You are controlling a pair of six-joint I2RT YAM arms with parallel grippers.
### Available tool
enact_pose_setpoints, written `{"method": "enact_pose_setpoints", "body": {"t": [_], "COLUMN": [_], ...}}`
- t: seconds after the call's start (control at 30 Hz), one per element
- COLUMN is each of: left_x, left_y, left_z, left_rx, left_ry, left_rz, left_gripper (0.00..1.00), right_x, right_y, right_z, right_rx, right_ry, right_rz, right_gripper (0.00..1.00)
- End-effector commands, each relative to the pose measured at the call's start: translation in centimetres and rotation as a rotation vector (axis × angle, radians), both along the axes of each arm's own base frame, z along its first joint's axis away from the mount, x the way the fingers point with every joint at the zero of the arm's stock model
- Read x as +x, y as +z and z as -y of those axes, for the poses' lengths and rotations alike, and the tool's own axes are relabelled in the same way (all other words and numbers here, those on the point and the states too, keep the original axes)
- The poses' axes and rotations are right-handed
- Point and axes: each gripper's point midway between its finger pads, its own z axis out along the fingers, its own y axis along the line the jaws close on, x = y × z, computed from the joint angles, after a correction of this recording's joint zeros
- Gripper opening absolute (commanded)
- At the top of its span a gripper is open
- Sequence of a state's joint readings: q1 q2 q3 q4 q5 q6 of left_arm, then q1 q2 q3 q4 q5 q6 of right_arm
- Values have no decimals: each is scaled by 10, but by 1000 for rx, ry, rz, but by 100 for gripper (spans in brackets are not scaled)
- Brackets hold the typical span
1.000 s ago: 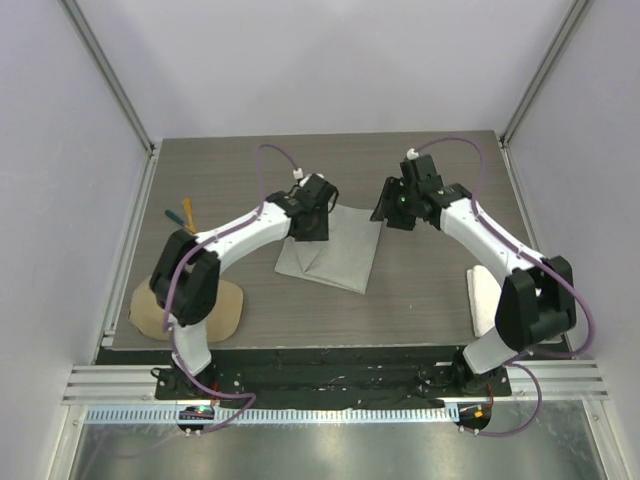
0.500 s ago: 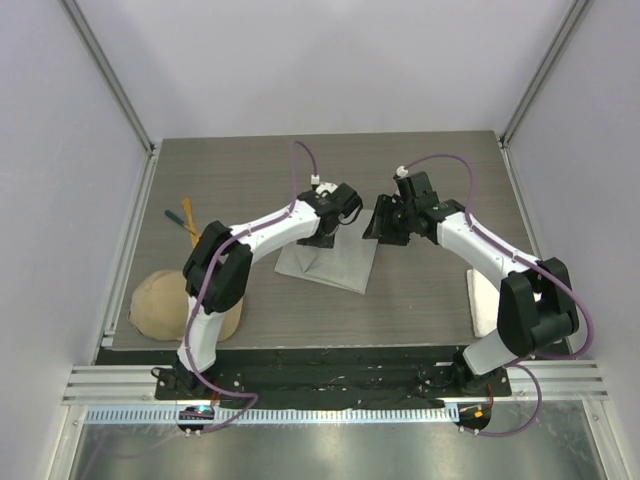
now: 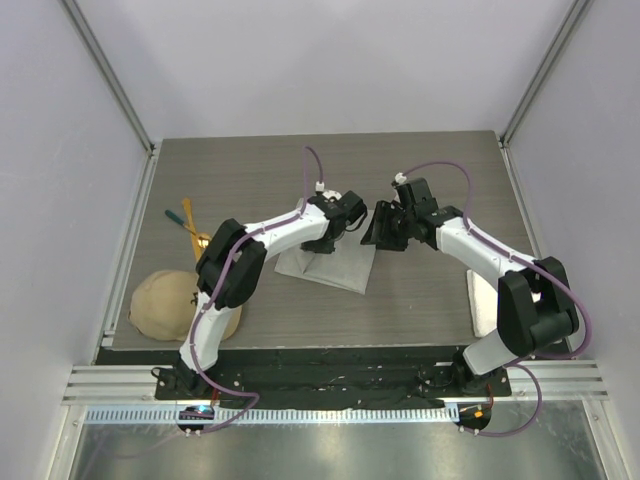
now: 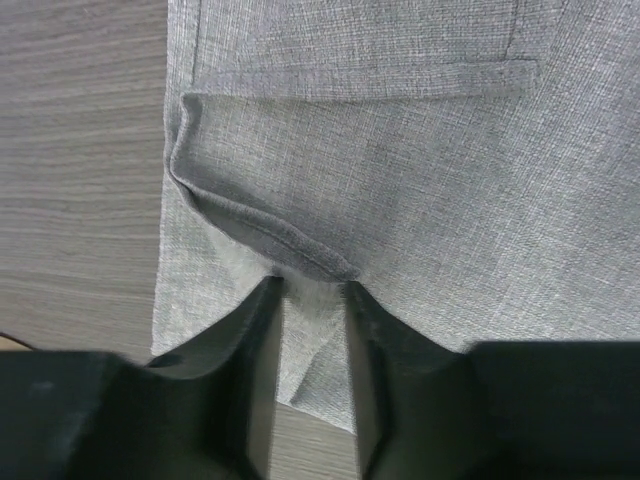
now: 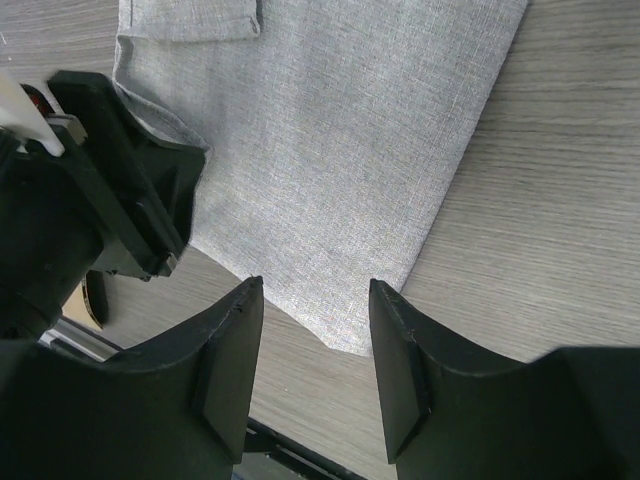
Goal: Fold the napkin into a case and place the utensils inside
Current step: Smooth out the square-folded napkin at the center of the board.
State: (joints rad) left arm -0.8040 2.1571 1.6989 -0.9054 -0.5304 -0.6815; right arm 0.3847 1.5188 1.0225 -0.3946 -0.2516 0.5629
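The light grey napkin (image 3: 335, 265) lies partly folded at the table's middle. In the left wrist view the napkin (image 4: 400, 150) shows flat folds and a raised ridge right at my fingertips. My left gripper (image 3: 343, 222) (image 4: 312, 288) hovers low over it, jaws a little apart, with cloth lying between them. My right gripper (image 3: 385, 230) (image 5: 315, 290) stands open just above the napkin (image 5: 330, 150), nothing between the fingers. The utensils (image 3: 187, 218) lie at the far left, away from both grippers.
A tan cap (image 3: 175, 305) sits at the near left edge beside the left arm. A white towel (image 3: 482, 300) lies at the near right, partly under the right arm. The left gripper's black body (image 5: 110, 200) is close beside the right fingers.
My left gripper has come down toward the napkin. The right gripper has shifted slightly left and nearer. The napkin's far part now lies under the arms.
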Motion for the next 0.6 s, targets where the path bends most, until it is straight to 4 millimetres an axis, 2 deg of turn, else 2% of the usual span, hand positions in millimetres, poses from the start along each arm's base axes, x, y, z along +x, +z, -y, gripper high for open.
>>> {"method": "enact_pose_setpoints", "body": {"t": [0.0,0.13,0.27,0.33,0.37,0.43,0.53,0.57], "left_x": [11,11,5,4,-3,-3,-9,-13], "left_y": [24,35,38,41,47,50,59,56], "left_z": [-1,-5,-30,-45,-55,-61,-75,-81], "left_rx": [-20,-29,-19,-26,-43,-102,-146,-140], "left_ry": [27,34,78,111,129,152,194,206], "left_rz": [89,116,116,127,138,141,164,160], "left_gripper": [28,11,0,0,5,8,19,23], "right_x": [2,3,6,7,7,7,5,2], "right_y": [5,1,4,4,4,2,-3,-6], "right_z": [-7,-9,-13,-15,-16,-20,-28,-35], "right_rx": [47,56,65,71,75,82,91,97], "right_ry": [6,10,20,28,31,45,61,77], "right_rz": [20,9,12,10,8,0,-17,-24], "right_gripper": [52,51,51,51,51,51,51,51]}}
